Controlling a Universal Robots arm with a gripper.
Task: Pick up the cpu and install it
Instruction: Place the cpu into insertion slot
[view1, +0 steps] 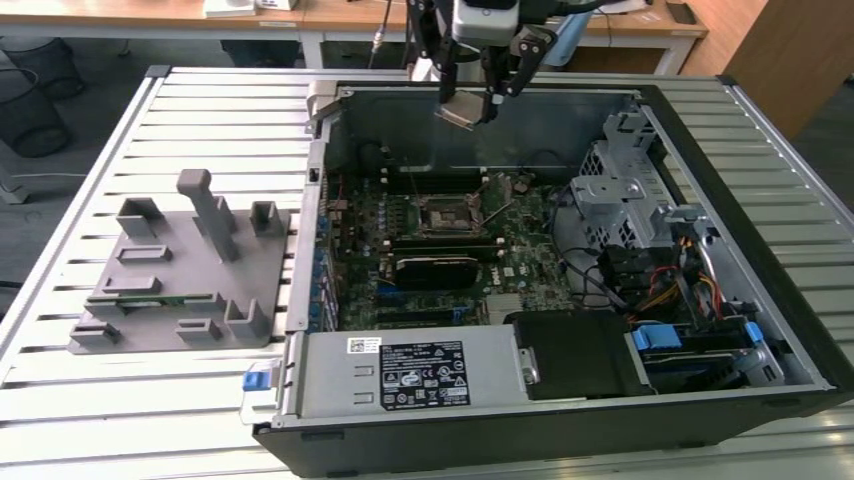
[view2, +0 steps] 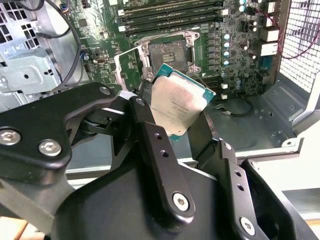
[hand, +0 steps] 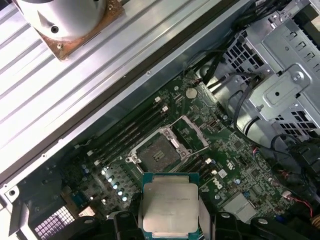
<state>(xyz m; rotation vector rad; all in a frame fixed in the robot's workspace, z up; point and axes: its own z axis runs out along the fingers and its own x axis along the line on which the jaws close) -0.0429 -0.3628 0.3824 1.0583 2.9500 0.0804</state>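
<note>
The hand (view1: 475, 100) is clamped on the cpu (view1: 458, 110), its two black fingers (view2: 152, 140) pinching opposite edges of the chip, which is tilted, in the upper middle of the exterior view. It hangs inside the open case (view1: 534, 450) near its far wall, above and apart from the bare socket (view1: 445, 213) at the frame's centre. A grey fixture (view1: 187, 270) stands on the tabletop (view1: 214, 110) at the frame's left, well apart.
</note>
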